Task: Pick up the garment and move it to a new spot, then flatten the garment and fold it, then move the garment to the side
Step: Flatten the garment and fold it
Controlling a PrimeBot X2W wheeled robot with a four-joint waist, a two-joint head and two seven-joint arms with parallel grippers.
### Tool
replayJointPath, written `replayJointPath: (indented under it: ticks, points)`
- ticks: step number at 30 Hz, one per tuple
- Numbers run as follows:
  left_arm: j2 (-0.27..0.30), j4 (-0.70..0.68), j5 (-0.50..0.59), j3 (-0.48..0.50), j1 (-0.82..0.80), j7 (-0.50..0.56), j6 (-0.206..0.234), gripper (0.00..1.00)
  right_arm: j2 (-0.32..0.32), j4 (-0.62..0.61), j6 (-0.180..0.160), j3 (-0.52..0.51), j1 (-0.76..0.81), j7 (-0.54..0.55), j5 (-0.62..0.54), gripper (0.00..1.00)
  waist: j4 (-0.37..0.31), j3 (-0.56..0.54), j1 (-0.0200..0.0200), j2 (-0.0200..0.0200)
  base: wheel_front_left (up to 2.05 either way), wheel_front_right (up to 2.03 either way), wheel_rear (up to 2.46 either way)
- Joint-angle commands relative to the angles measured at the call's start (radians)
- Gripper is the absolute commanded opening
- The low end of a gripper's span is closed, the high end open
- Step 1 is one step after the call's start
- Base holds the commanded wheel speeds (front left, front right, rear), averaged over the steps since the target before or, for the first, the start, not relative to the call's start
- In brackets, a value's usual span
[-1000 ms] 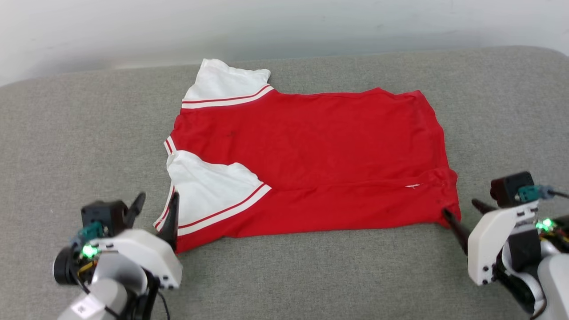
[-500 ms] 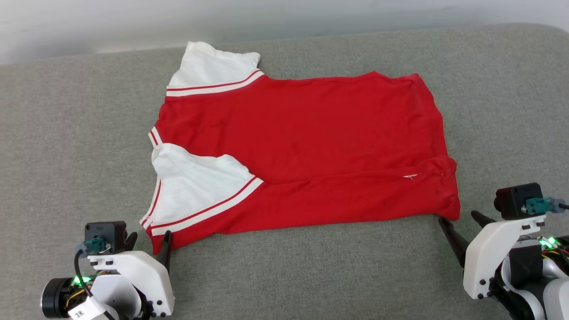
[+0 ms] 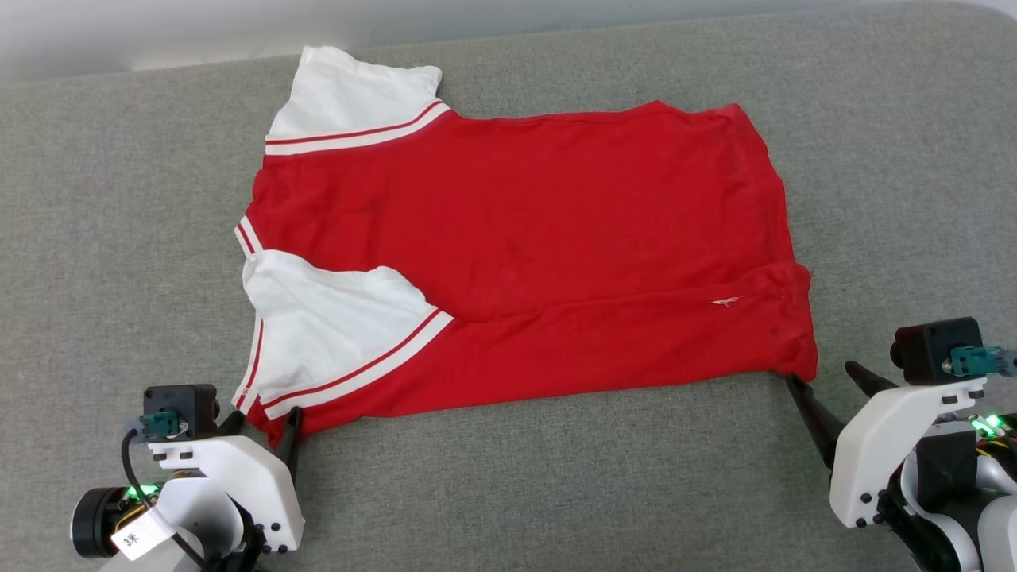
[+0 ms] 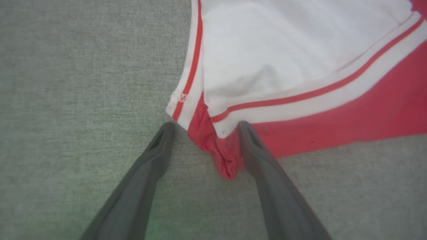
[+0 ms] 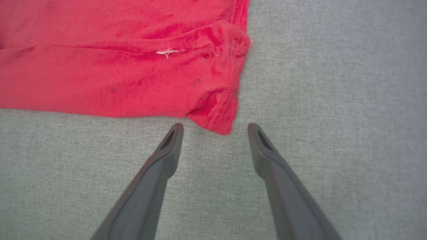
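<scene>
We see the garment (image 3: 516,238) spread on the grey fabric worktop (image 3: 119,199), white sleeves to the left, hem to the right, its near edge folded over onto itself. Our left gripper (image 3: 264,419) has its fingers apart, straddling the near left corner, which bunches between them; our right gripper (image 3: 820,374), fingers likewise apart, sits at the near right corner, the cloth's tip just reaching the gap.

the left wrist view's top and right edges crop the garment (image 4: 300,50).
</scene>
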Motion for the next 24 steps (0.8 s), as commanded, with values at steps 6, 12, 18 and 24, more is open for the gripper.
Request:
replayJointPath:
  ticks: [6,12,18,24]
  points:
    - [-0.053,0.085,-0.025,-0.046,0.026,0.001,-0.053,0.0,-0.028,-0.01,0.0,-0.009,-0.01,0.014,-0.021,1.0,0.017,-0.026,0.0002,-0.0001,0.0,0.0,0.0]
    - [-0.055,0.024,-0.01,-0.001,-0.014,-0.084,-0.071,0.0,-0.05,0.013,0.0,-0.039,-0.036,0.056,-0.043,1.0,0.05,-0.052,0.0002,-0.0001,0.0,0.0,0.0]
    - [-0.034,-0.082,0.023,0.013,-0.039,-0.116,-0.056,0.0,-0.048,0.098,0.0,-0.041,-0.083,0.109,-0.078,1.0,0.085,-0.043,0.0002,-0.0001,0.0,0.0,0.0]
    - [-0.017,-0.177,0.052,0.008,-0.049,-0.105,-0.028,0.0,-0.032,0.208,0.0,-0.039,-0.129,0.119,-0.085,1.0,0.117,-0.018,0.0002,-0.0001,0.0,0.0,0.0]
